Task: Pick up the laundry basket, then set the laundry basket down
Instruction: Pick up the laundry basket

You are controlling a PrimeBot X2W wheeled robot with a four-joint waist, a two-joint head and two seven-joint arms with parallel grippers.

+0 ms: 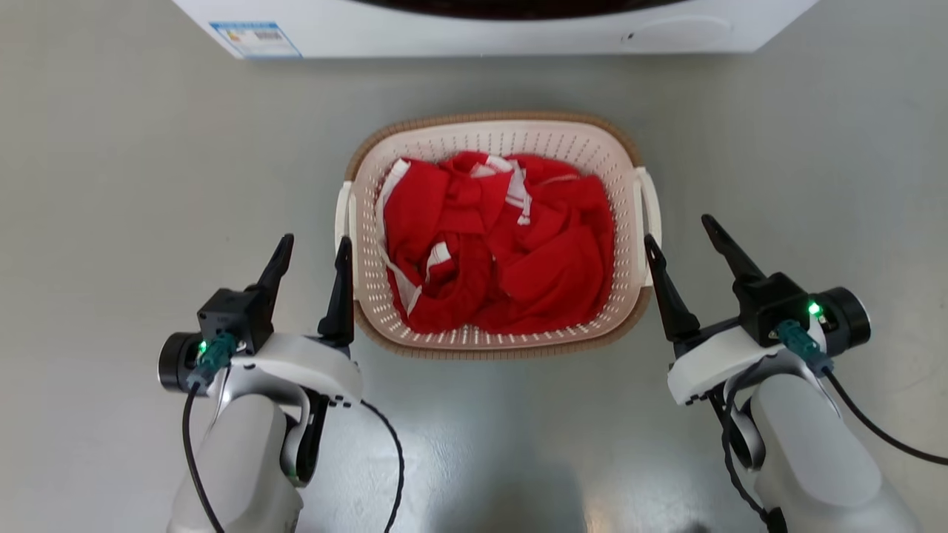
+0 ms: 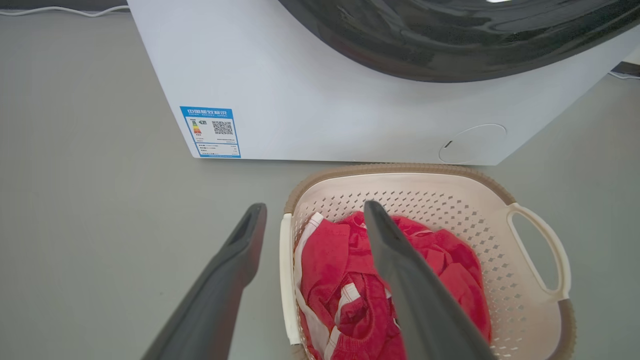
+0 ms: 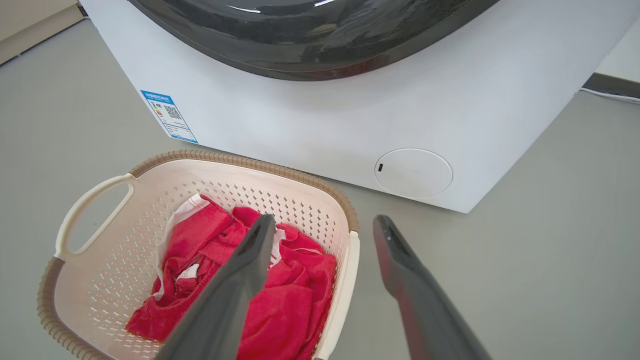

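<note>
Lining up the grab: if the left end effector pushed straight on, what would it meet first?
Probably the white loop handle of the cream perforated plastic laundry basket, between the open left end effector fingers; depth unclear.

We are looking down on a smooth grey floor (image 1: 111, 185) that is taking even light and catching a soft pale sheen close to us. A white washer (image 1: 444, 29) is standing on it straight ahead, carrying a blue label (image 1: 255, 38) at its lower left corner and a round hatch (image 3: 413, 172) at its lower right, while its dark glossy door (image 2: 450, 35) is reflecting bright streaks. Past the washer's left side we are seeing a white cable (image 2: 65, 10) lying along the floor and a pale wall base (image 3: 35, 15) running off at an angle.
</note>
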